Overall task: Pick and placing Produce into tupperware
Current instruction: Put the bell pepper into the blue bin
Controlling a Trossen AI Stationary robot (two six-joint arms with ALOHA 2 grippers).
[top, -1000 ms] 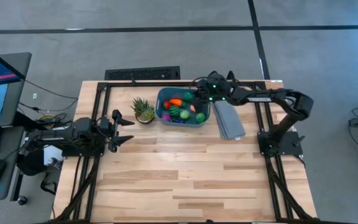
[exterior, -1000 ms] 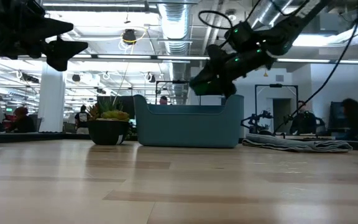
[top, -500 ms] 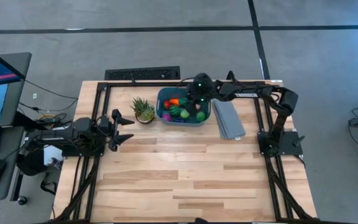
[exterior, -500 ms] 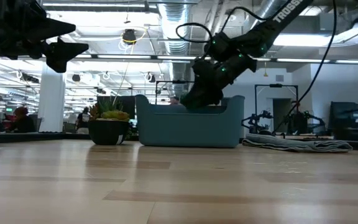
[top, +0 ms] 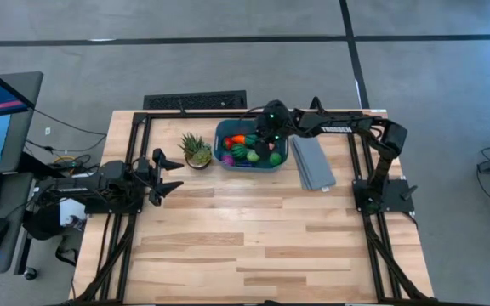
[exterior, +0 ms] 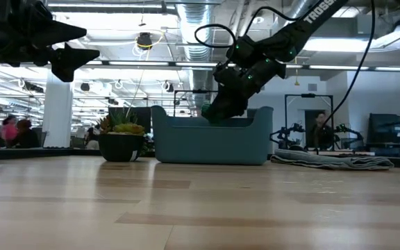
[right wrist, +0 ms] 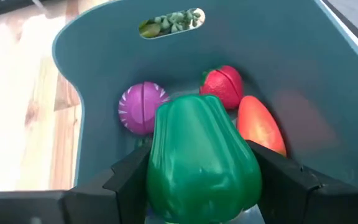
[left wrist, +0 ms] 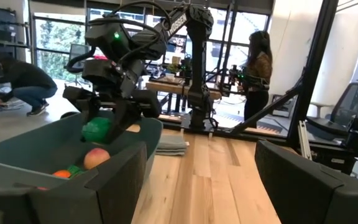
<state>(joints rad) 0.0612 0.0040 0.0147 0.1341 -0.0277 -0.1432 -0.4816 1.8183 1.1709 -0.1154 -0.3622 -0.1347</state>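
The teal-blue tupperware (top: 220, 134) stands at the table's far middle and holds several toy produce pieces. The right wrist view shows a magenta piece (right wrist: 140, 107), a red strawberry (right wrist: 222, 86) and an orange carrot (right wrist: 261, 124) in it. The left wrist view shows a pink peach (left wrist: 96, 157). My right gripper (top: 267, 136) is over the tub's inside, shut on a green toy pepper (right wrist: 201, 162). My left gripper (top: 170, 174) is open and empty, raised near the table's left edge. My right gripper pinches the green pepper by its two opposite sides (right wrist: 157, 168) between its two fingers (right wrist: 278, 177). The fingers slant down from the table's right side into the tub. The pepper is lifted clear above the other produce, at about the tub's rim height (left wrist: 96, 129).
A spiky green potted plant (top: 196, 150) stands just left of the tub. A folded grey cloth (top: 313, 163) lies just right of it. The wooden table's near half (top: 253, 246) is bare. People stand in the room beyond the table.
My right gripper has gone toward the table's left edge and down with the green pepper, staying over the tub's inside. It has nearly held still in the last half second.
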